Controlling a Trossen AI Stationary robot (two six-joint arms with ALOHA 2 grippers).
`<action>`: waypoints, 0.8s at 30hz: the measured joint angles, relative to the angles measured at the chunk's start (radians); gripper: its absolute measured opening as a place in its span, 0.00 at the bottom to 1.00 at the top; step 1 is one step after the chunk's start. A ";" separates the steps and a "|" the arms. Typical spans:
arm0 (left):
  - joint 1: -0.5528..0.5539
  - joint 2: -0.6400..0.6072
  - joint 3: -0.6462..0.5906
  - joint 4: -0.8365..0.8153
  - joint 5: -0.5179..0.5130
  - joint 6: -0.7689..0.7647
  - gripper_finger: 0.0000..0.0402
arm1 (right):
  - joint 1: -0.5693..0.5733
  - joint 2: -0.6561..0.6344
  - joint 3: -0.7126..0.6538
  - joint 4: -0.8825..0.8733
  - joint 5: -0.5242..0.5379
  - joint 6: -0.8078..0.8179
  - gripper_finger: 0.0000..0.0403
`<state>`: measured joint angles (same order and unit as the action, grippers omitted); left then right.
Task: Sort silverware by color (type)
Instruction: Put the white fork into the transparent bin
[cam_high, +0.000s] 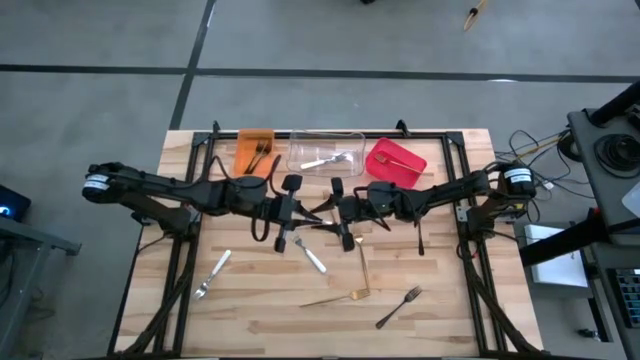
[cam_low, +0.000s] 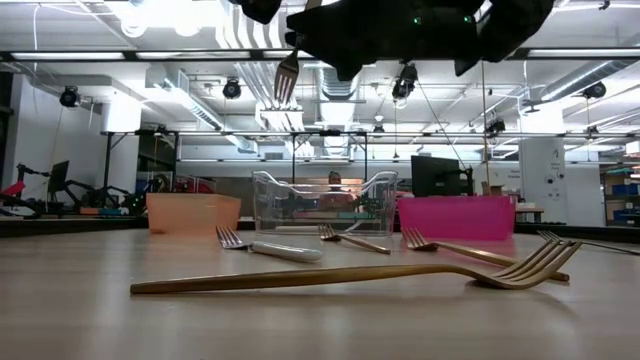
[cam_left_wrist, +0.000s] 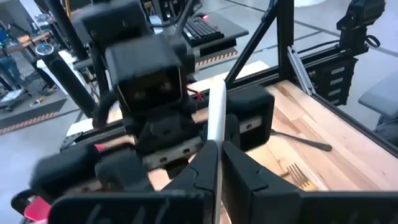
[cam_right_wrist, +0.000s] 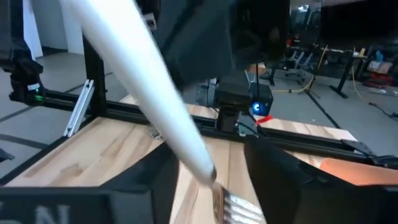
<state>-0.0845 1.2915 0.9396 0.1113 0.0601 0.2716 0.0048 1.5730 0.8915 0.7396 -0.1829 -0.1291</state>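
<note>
My left gripper (cam_left_wrist: 218, 163) is shut on a white-handled fork (cam_left_wrist: 217, 112), held high above the table's middle (cam_high: 300, 212). The fork's tines (cam_low: 287, 75) point down in the low view. My right gripper (cam_high: 340, 210) faces it, open. Its fingers (cam_right_wrist: 292, 180) stand on either side of the white handle (cam_right_wrist: 143, 87); I cannot tell whether they touch it. On the table lie two white-handled forks (cam_high: 312, 258) (cam_high: 212, 272), gold forks (cam_high: 352, 285) and a dark fork (cam_high: 400, 305) (cam_high: 420, 240). My left gripper pinches the fork's white handle (cam_left_wrist: 216, 142) between its two fingers. The handle runs on beyond the fingertips, along the fingers, toward my right gripper. The fork is lifted clear of the table.
Three bins stand in a row at the far edge: orange (cam_high: 243, 160) with two dark forks, clear (cam_high: 300, 152) with a silver fork, red (cam_high: 380, 172) with a gold fork. A dark fork (cam_low: 340, 274) lies nearest the front edge. Black frame rails run along both sides of the table.
</note>
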 joint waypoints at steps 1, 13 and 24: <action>0.000 0.000 -0.001 -0.003 0.000 -0.001 0.00 | 0.000 0.000 0.001 -0.001 0.000 0.000 0.39; 0.001 -0.001 -0.001 -0.010 -0.041 -0.020 0.00 | 0.004 -0.002 0.003 -0.032 -0.007 0.014 0.06; 0.001 -0.079 0.026 -0.143 -0.102 0.069 0.18 | 0.001 -0.081 0.005 -0.246 0.217 0.001 0.06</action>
<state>-0.0839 1.2125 0.9657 -0.0319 -0.0424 0.3411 0.0059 1.4919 0.8967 0.4939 0.0345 -0.1280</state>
